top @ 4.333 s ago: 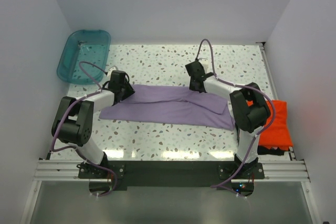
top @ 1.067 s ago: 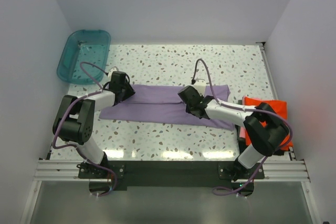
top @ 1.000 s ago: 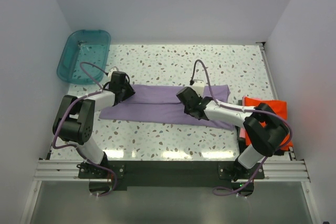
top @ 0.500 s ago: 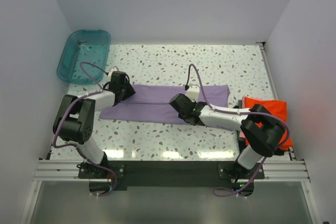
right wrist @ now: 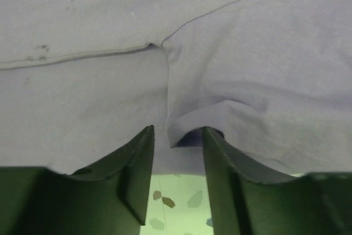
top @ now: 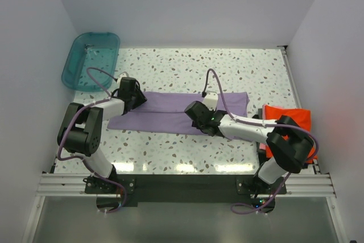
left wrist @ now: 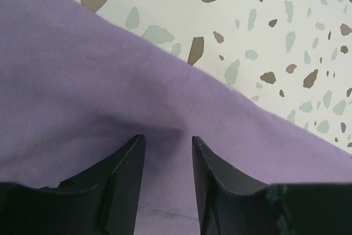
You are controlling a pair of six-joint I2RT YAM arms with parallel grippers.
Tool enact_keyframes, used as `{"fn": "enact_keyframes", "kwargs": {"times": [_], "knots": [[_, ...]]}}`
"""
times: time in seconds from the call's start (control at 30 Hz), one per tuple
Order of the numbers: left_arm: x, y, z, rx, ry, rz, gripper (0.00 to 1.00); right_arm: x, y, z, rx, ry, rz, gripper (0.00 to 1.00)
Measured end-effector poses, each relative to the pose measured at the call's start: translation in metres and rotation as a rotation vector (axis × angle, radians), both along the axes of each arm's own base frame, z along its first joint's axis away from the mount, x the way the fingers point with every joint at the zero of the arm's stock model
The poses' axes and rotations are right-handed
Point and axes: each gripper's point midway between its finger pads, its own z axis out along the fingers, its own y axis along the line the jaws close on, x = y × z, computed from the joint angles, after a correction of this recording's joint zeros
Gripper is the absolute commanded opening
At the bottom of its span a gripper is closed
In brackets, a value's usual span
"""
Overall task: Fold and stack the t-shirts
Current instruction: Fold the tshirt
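The lavender-purple t-shirt [top: 165, 112] lies spread in a long band across the middle of the table. My left gripper [top: 136, 98] rests on its left end. In the left wrist view that gripper [left wrist: 166, 138] is open, both fingertips down on the flat purple cloth [left wrist: 82, 81] and nothing pinched between them. My right gripper [top: 193, 113] sits low at the shirt's near edge, around the middle. In the right wrist view it [right wrist: 177, 131] is open, and a folded lip of the cloth [right wrist: 247, 53] stands just beyond the right fingertip [right wrist: 212, 136]. The orange-red t-shirt [top: 290, 113] lies folded at the table's right edge, partly behind my right arm.
A teal plastic tub [top: 91, 60] stands at the back left corner. White walls close in the speckled table [top: 170, 72] on three sides. Bare speckled top shows beyond the cloth in the left wrist view [left wrist: 264, 26] and between the right fingers [right wrist: 176, 202].
My right arm has swept leftward and nearer along the purple shirt, from near its right end to its middle. The left arm has not moved.
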Motion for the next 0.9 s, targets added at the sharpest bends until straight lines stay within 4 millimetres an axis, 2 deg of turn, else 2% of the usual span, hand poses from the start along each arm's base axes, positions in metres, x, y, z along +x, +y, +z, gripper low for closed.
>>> {"fn": "enact_keyframes", "kwargs": {"times": [0.07,0.1,0.13,0.27,0.33,0.4,0.5,0.57,0.77,0.8,0.9], "knots": [[0.000,0.000,0.001,-0.002,0.000,-0.001,0.47,-0.002,-0.003,0.011,0.009,-0.009,0.003,0.59],[0.000,0.000,0.001,-0.001,0.000,-0.001,0.48,-0.003,-0.005,0.020,0.017,-0.020,0.002,0.71],[-0.001,0.000,0.002,-0.001,0.001,-0.001,0.49,-0.004,-0.009,0.030,0.025,-0.038,-0.006,0.75],[-0.005,0.003,0.004,0.016,0.013,-0.004,0.50,-0.002,-0.031,0.068,0.055,-0.106,-0.052,0.79],[-0.007,0.005,0.002,0.032,0.031,0.000,0.50,0.006,-0.046,0.074,0.067,-0.114,-0.091,0.78],[-0.010,0.007,0.001,0.052,0.046,0.010,0.48,0.014,-0.066,0.067,0.063,-0.091,-0.138,0.77],[-0.013,0.012,-0.001,0.084,0.059,0.029,0.47,0.020,-0.096,0.040,0.046,-0.011,-0.202,0.73],[-0.014,0.014,-0.002,0.098,0.062,0.038,0.46,0.017,-0.108,0.021,0.046,0.050,-0.223,0.73],[-0.015,0.022,-0.003,0.125,0.071,0.081,0.42,0.006,-0.119,-0.028,0.059,0.208,-0.238,0.73],[-0.016,0.022,-0.004,0.126,0.071,0.089,0.42,0.008,-0.121,-0.033,0.056,0.222,-0.245,0.73],[-0.018,0.026,-0.005,0.133,0.067,0.110,0.42,0.029,-0.122,-0.031,0.093,0.223,-0.254,0.74]]}}
